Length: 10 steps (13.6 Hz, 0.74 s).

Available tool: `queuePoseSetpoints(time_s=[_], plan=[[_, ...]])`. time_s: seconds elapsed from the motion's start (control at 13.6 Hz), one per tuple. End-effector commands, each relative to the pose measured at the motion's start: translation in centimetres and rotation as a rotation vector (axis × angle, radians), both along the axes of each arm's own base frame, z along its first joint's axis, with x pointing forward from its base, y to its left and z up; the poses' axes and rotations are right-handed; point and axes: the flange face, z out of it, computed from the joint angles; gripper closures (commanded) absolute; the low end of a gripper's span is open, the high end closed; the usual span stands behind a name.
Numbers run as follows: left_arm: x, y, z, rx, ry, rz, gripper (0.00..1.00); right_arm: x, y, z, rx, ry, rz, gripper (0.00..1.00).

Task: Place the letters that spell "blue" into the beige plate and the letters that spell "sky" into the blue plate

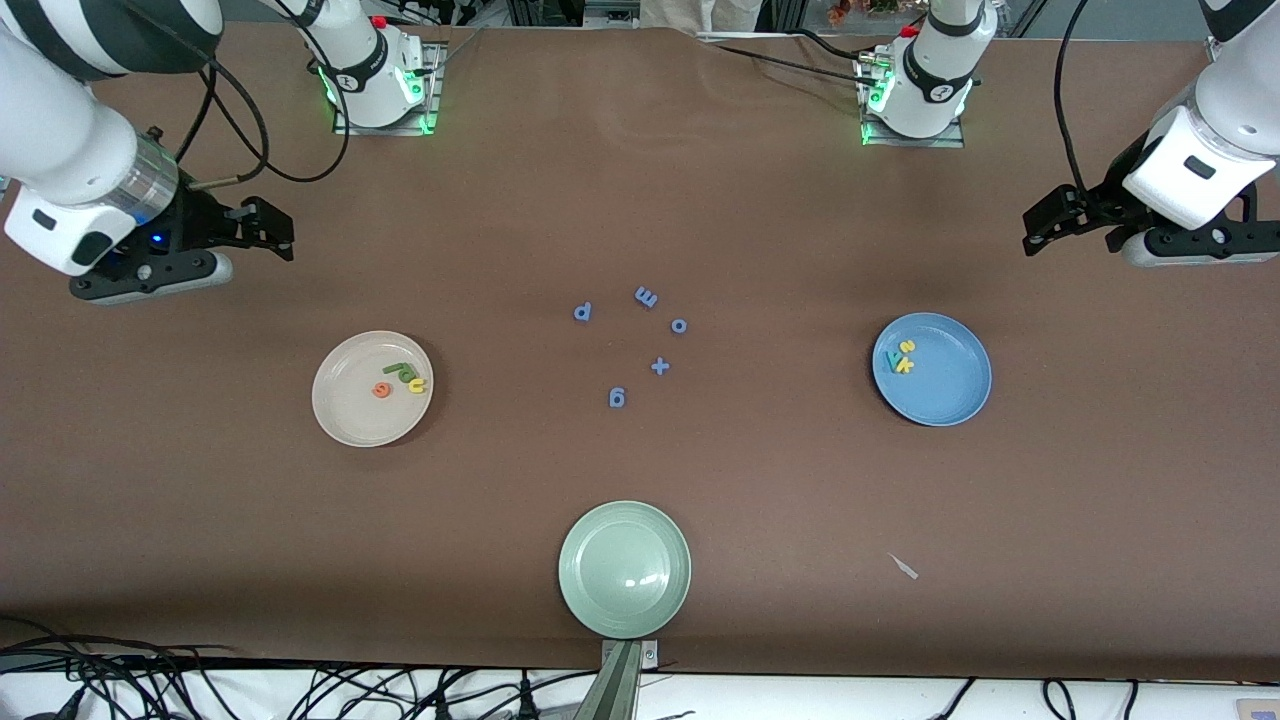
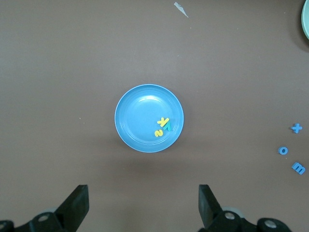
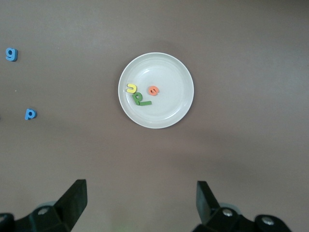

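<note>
The beige plate holds the orange "e", the yellow "u", the olive "b" and the green "l". In the blue plate lie the yellow "s", the yellow "k" and the teal "y". My right gripper hangs open and empty over bare table at the right arm's end. My left gripper hangs open and empty over bare table at the left arm's end.
Blue letters "p", "m", "o", "g" and a plus sign lie mid-table between the plates. A pale green plate sits nearest the front camera. A small white scrap lies toward the left arm's end.
</note>
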Motion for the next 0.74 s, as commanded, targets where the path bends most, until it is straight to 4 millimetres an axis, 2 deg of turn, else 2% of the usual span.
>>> queuePoseSetpoints(time_s=[0.0,0.22,0.66], plan=[[0.1,-0.1,0.6,-0.016,0.004,-0.013,0.0,-1.0,-1.0,2.8,-0.003,-0.008,-0.002,0.0],[0.1,-0.1,0.6,-0.018,0.004,-0.011,0.0,-1.1,-1.9,4.0,0.007,-0.012,-0.018,0.0],[0.1,-0.2,0.5,-0.018,0.005,-0.014,0.0,-1.2,-2.0,4.0,0.005,-0.001,-0.037,0.0]])
